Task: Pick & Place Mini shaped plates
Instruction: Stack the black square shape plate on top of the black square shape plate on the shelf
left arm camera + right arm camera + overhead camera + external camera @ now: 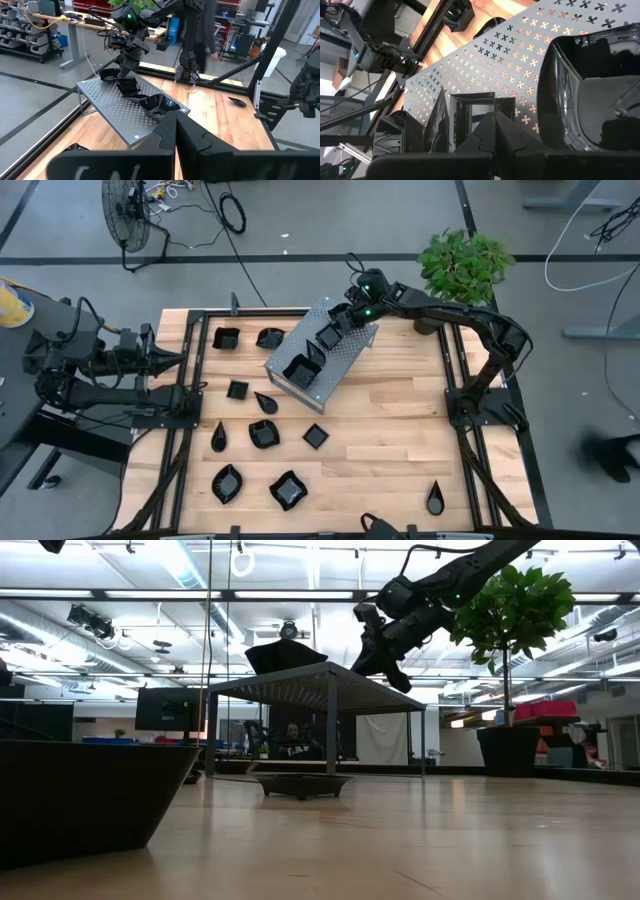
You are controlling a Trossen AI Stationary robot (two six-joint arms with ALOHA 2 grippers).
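Observation:
A grey perforated metal box (340, 365) stands slantwise at the table's far middle. Four small glossy black plates sit on its top: two toward its near end, one (327, 337) in the middle, one (345, 317) at its far end. Several more mini shaped plates lie on the table's left half, among them a teardrop (219, 437) and a square (315, 436); one teardrop (435, 498) lies near right. My right gripper (495, 122) is shut and slants down over the box's far end. My left gripper (175, 125) is shut and parked at the left edge. My right gripper's shut fingertips stand just before the rim of a square plate (472, 107) on the box top, coming slanting down from the far right. The fingers themselves hide the spot, so I cannot tell whether they touch the plate or the box.
A potted green plant (465, 265) stands at the far right corner, close behind my right arm. A black frame (185, 395) runs along the table's edges. Bare wood (400, 430) lies on the table's right half.

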